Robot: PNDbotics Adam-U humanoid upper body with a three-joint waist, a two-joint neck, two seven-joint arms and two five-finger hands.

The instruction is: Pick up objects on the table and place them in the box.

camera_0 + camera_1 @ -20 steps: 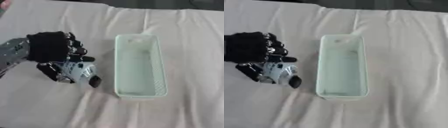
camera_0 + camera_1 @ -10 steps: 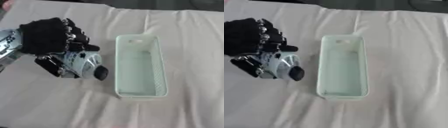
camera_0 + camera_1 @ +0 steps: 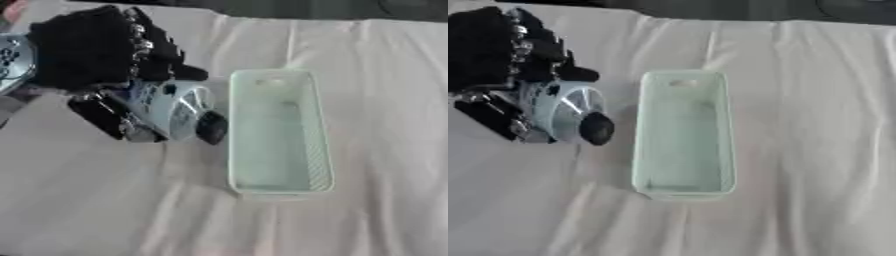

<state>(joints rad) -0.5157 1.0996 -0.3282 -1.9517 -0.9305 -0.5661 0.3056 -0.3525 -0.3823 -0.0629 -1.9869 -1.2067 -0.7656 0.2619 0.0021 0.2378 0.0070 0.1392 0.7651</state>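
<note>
My left hand [image 3: 92, 52] is at the upper left, black, its fingers curled round a pale blue-white rounded object with a black cap [image 3: 179, 110]. The object is held above the cloth, its black end pointing toward the box. A pale green plastic box [image 3: 278, 132] lies lengthwise in the middle, with nothing visible inside it; the held object hangs just left of its left wall. My right hand shows in neither view.
A cream cloth [image 3: 367, 90] with folds covers the whole table. Beyond the cloth's far edge runs a dark band [image 3: 737, 7].
My left hand has lifted the blue-white object and carried it up and right, closer to the box's left wall. The box has not moved.
</note>
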